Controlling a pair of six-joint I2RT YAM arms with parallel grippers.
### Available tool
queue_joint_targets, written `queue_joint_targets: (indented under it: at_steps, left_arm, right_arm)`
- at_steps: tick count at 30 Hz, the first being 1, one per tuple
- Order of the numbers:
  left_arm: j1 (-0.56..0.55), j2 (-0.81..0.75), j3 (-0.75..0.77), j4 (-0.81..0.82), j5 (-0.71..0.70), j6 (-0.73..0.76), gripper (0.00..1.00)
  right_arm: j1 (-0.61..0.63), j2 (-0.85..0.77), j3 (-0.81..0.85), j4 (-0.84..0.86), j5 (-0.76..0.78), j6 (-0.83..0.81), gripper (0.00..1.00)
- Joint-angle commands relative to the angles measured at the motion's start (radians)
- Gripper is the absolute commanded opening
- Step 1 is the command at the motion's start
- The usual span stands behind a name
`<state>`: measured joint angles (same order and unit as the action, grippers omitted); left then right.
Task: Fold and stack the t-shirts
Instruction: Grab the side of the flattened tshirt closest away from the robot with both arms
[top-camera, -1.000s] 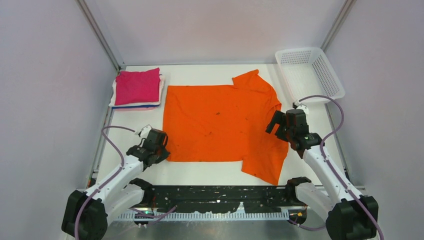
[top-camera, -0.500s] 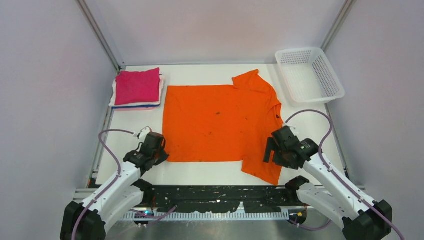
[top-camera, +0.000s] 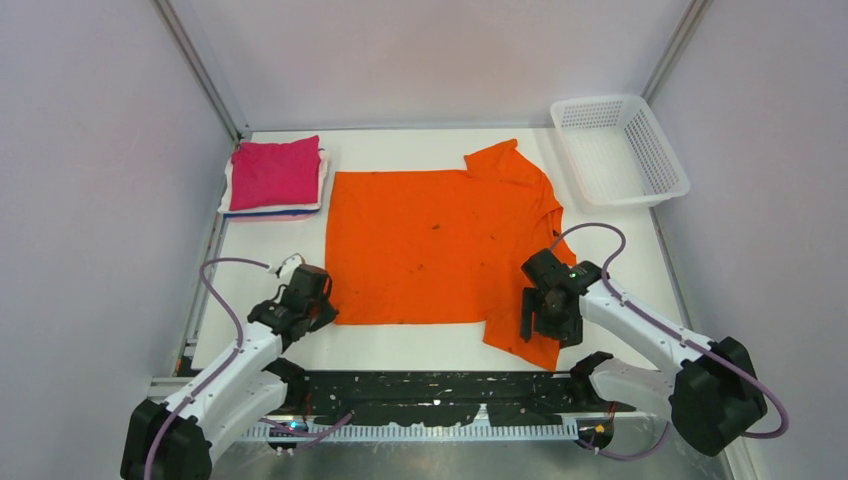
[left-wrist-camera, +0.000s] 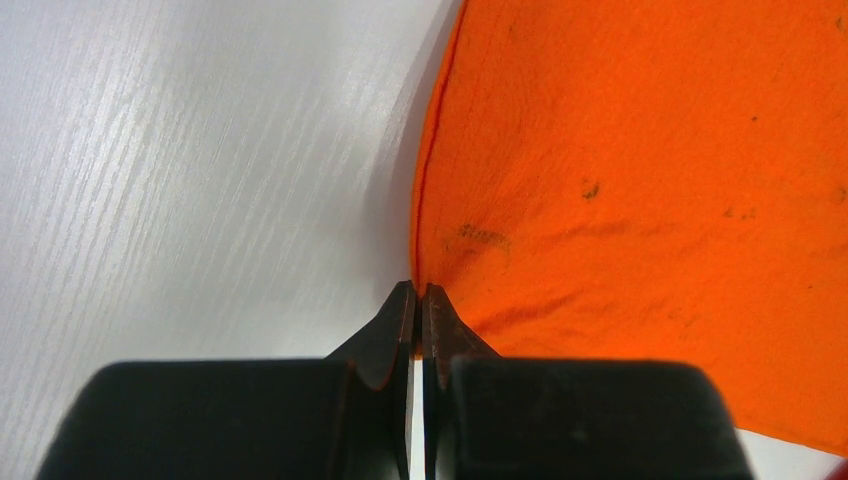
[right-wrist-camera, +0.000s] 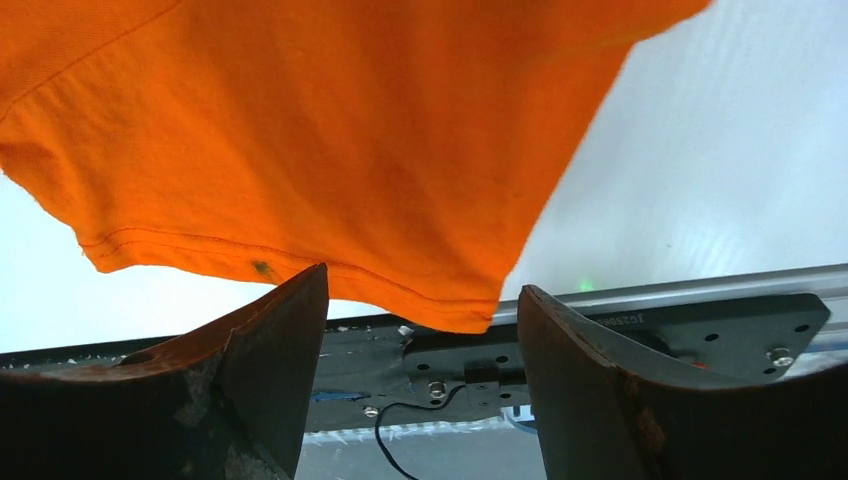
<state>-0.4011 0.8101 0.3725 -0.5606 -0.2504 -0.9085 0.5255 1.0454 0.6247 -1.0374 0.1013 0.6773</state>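
The bright orange t-shirt (top-camera: 430, 245) lies spread flat in the middle of the table, collar to the right, one sleeve at the far right and one at the near right. My left gripper (top-camera: 322, 308) sits at its near left corner, shut on the hem edge (left-wrist-camera: 440, 230), with creases running out from the tips (left-wrist-camera: 417, 295). My right gripper (top-camera: 547, 328) is open over the near right sleeve (right-wrist-camera: 330, 130), jaws wide and pointing almost straight down. A folded magenta-pink t-shirt (top-camera: 275, 172) tops a stack with white and blue cloth edges showing underneath.
A white lattice basket (top-camera: 655, 150) stands at the far right corner. The black base rail (top-camera: 440, 395) runs along the near edge, and it shows past the sleeve hem in the right wrist view (right-wrist-camera: 620, 330). Bare white table (left-wrist-camera: 180, 160) lies left of the orange shirt.
My right gripper has swung from beside the collar down and left to over the near right sleeve, and now points almost straight down. The left gripper has barely shifted at the corner.
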Motion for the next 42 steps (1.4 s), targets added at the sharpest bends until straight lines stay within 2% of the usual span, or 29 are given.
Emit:
queue_joint_targets:
  at_steps: [1, 9, 16, 18, 22, 26, 28, 33, 37, 42]
  left_arm:
    - [-0.002, 0.007, 0.039, -0.023, -0.018, 0.016, 0.0]
    - [-0.002, -0.004, 0.046, -0.051, -0.043, 0.022, 0.0]
    - [-0.003, -0.014, 0.056, -0.068, -0.066, 0.026, 0.0]
    - [-0.002, -0.015, 0.059, -0.07, -0.063, 0.026, 0.0]
    - [-0.003, -0.021, 0.057, -0.08, -0.049, 0.027, 0.0]
    - [-0.002, -0.053, 0.051, -0.147, -0.039, 0.015, 0.0]
    - [-0.002, -0.079, 0.042, -0.194, -0.042, 0.002, 0.0]
    - [-0.002, -0.168, 0.007, -0.25, -0.027, -0.025, 0.0]
    - [-0.003, -0.221, -0.009, -0.204, 0.023, -0.029, 0.0]
    - [-0.002, -0.213, 0.014, -0.157, 0.037, -0.025, 0.0]
  right_arm:
    - [0.022, 0.07, -0.015, 0.086, -0.082, -0.014, 0.75]
    - [0.037, 0.059, -0.072, 0.111, -0.087, 0.037, 0.68]
    - [0.037, 0.124, -0.089, 0.177, -0.081, 0.026, 0.6]
    - [0.036, 0.136, -0.097, 0.198, -0.082, 0.026, 0.54]
    - [0.038, 0.131, -0.116, 0.214, -0.087, 0.031, 0.33]
    - [0.04, 0.056, -0.118, 0.166, -0.083, 0.05, 0.12]
    - [0.045, 0.024, -0.118, 0.148, -0.087, 0.056, 0.06]
    - [0.075, -0.012, -0.107, 0.113, -0.111, 0.069, 0.05]
    - [0.077, -0.031, -0.068, 0.125, -0.064, 0.049, 0.05]
    - [0.077, -0.032, -0.005, 0.209, -0.033, 0.027, 0.05]
